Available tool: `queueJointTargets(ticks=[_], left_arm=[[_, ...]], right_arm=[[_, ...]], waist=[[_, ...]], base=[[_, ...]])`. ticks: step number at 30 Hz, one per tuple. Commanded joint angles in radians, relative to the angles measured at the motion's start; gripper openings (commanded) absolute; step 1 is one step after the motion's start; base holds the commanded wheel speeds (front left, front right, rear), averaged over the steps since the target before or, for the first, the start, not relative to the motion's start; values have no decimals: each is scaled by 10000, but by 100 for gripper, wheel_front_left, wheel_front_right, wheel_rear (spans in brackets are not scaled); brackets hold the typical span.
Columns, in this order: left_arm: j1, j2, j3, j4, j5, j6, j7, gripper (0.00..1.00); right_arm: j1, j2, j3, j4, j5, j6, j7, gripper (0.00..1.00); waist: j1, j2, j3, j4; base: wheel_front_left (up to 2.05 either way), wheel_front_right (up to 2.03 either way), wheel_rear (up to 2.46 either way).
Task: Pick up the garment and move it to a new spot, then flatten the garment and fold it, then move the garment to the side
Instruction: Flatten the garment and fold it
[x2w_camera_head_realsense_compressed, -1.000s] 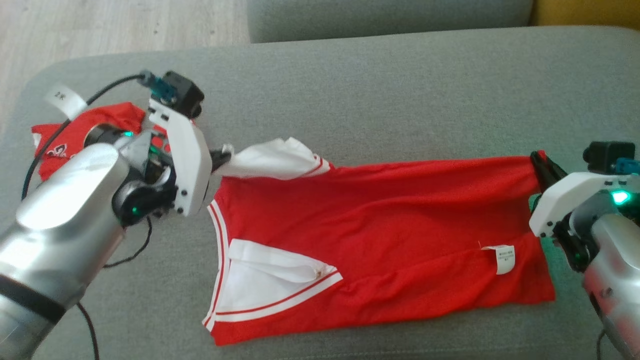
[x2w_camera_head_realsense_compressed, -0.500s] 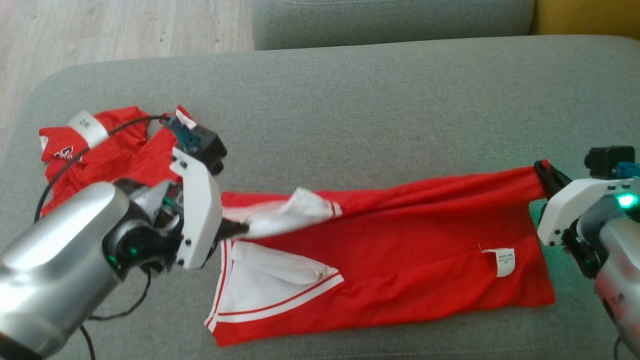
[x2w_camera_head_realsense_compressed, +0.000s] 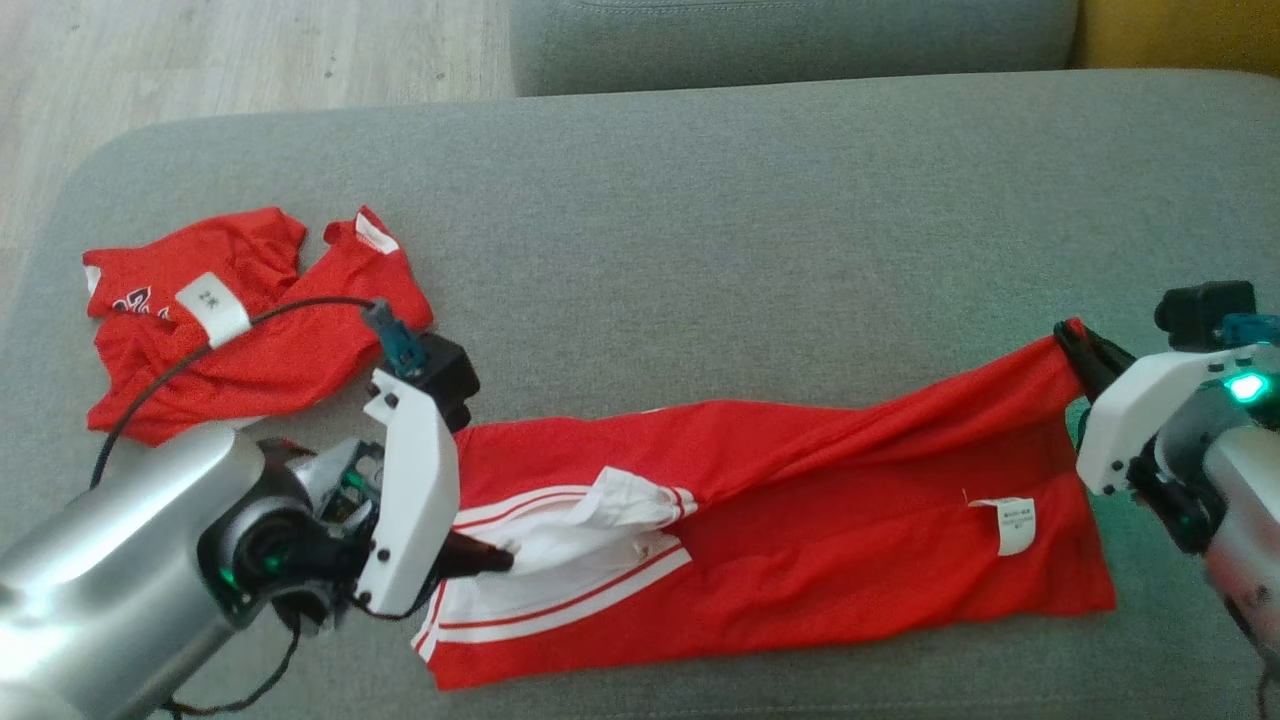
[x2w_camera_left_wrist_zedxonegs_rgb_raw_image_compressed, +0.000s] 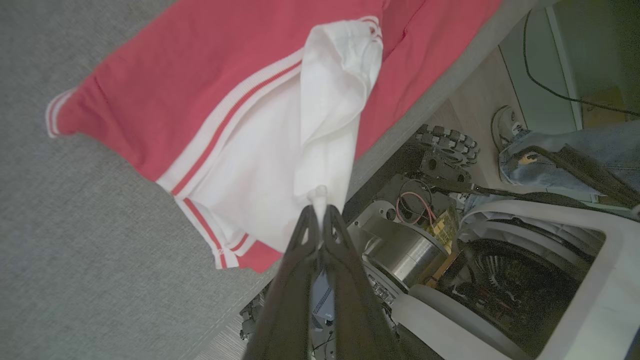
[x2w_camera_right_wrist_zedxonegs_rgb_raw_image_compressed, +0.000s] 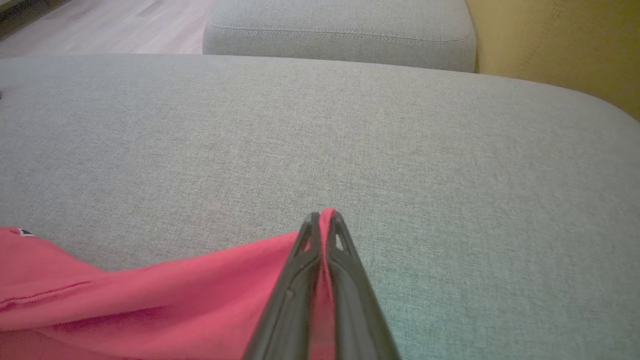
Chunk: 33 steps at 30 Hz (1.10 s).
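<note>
Head view shows the red garment (x2w_camera_head_realsense_compressed: 800, 520) lying long across the near part of the grey sofa seat (x2w_camera_head_realsense_compressed: 700, 230), partly folded over itself, with a small white label (x2w_camera_head_realsense_compressed: 1015, 522) facing up near its right end. The left tool (x2w_camera_head_realsense_compressed: 497, 561) is pinched tight on the white sleeve (x2w_camera_head_realsense_compressed: 600, 510) at the garment's left end, and the right tool (x2w_camera_head_realsense_compressed: 1078, 345) is pinched tight on the garment's far right corner, with the cloth running straight up to it. Another red shirt (x2w_camera_head_realsense_compressed: 250, 330) lies crumpled on the left side of the seat, just past the left tool.
</note>
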<state>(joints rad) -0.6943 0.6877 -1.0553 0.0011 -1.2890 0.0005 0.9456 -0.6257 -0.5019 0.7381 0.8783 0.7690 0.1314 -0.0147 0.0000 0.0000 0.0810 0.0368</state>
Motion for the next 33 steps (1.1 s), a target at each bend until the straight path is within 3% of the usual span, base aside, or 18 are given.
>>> queueJointTargets(ticks=[1, 9, 17, 25, 30, 33], left_arm=[[-361, 448, 515, -256, -21, 53, 32, 0], [-29, 457, 301, -259, -58, 145, 102, 0], [142, 495, 249, -176, -84, 178, 59, 0], [135, 440, 244, -171, -87, 200, 53, 0], [67, 418, 251, -184, -91, 230, 111, 0], [22, 420, 241, -163, -76, 252, 165, 0]], right_arm=[[-191, -402, 215, -334, 167, -7, 57, 0], [9, -1248, 996, -1547, 1145, -7, 577, 0], [503, -2192, 1498, -3211, 3171, -7, 3028, 0], [696, -2706, 1685, -3975, 4489, -7, 5209, 0], [631, -2834, 1780, -3970, 4351, -7, 5563, 0], [397, -2825, 1847, -3607, 3606, -7, 5124, 0]], waist=[[0, 0, -2, 8], [0, 0, -55, 12], [0, 0, -218, -78], [0, 0, -142, -131], [0, 0, -20, -144], [0, 0, 43, -153]], base=[[0, 0, 0], [0, 0, 0], [0, 0, 0], [0, 0, 0], [0, 0, 0], [0, 0, 0]])
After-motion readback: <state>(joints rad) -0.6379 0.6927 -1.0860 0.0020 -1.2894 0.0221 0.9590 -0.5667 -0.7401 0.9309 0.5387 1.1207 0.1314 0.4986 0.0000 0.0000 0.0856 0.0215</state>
